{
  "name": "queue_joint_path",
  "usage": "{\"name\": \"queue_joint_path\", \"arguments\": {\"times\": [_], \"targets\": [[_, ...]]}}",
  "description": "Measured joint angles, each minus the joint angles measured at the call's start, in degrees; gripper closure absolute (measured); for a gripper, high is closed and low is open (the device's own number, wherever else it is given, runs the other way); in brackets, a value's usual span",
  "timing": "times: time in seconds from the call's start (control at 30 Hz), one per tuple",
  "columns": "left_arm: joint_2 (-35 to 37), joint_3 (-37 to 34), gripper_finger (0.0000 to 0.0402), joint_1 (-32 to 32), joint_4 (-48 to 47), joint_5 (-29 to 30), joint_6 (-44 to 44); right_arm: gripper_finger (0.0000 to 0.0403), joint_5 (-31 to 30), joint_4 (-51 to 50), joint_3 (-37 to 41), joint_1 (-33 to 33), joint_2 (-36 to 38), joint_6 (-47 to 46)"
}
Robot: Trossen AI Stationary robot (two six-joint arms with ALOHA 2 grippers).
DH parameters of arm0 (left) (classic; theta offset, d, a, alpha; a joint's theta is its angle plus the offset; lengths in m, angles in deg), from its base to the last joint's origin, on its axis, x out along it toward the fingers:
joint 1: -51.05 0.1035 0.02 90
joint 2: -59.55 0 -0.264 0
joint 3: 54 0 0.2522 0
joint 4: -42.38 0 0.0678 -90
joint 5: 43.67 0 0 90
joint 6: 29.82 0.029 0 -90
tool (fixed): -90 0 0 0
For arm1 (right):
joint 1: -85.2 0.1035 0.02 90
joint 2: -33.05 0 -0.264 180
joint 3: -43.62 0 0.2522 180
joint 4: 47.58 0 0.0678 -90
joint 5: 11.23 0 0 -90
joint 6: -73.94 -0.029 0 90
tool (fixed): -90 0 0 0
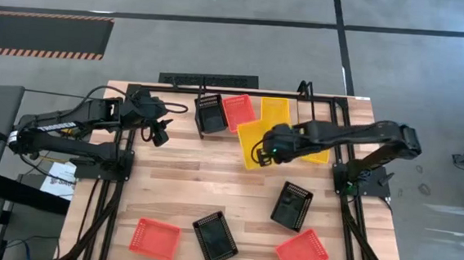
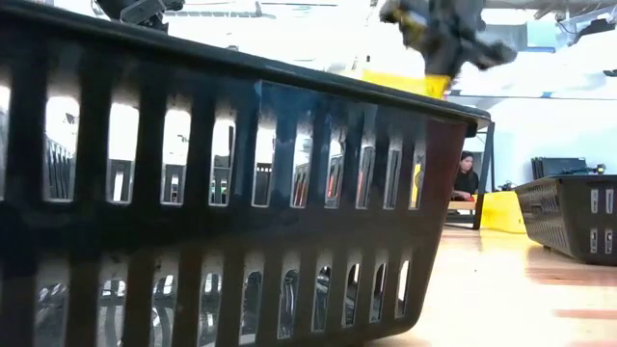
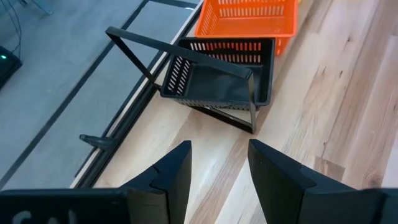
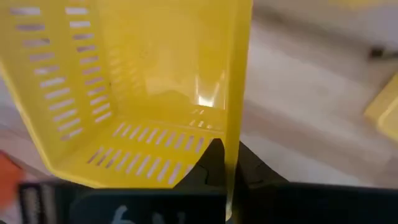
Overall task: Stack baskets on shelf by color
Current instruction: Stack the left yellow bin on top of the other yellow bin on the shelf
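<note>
- Right gripper (image 4: pixel 225 163), mid-counter toward the far right, has its jaws clamped on the wall of a yellow basket (image 1: pixel 253 142).
- Left gripper (image 3: pixel 219 163) hangs at the far left, jaws apart, near a black basket (image 3: pixel 219 74) on the shelf (image 3: pixel 177 52).
</note>
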Motion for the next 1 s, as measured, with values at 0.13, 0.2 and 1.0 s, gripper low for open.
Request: {"name": "queue_joint_path", "arguments": {"times": [0.13,0.2,1.0], "targets": [[0.01,0.00,0.0255,0.01,1.43,0.01,0.81,0.0398,-8.25,-5.82,-4.90,-1.63,1.56,0.04],[0.01,0.00,0.0255,0.00,2.30,0.00,1.38,0.0398,-9.30,-7.34,-5.86,-3.99,2.42,1.31],[-0.01,0.00,0.0255,0.01,2.40,-1.15,1.16,0.0398,2.99,6.54,4.49,-30.74,1.29,22.56]]}}
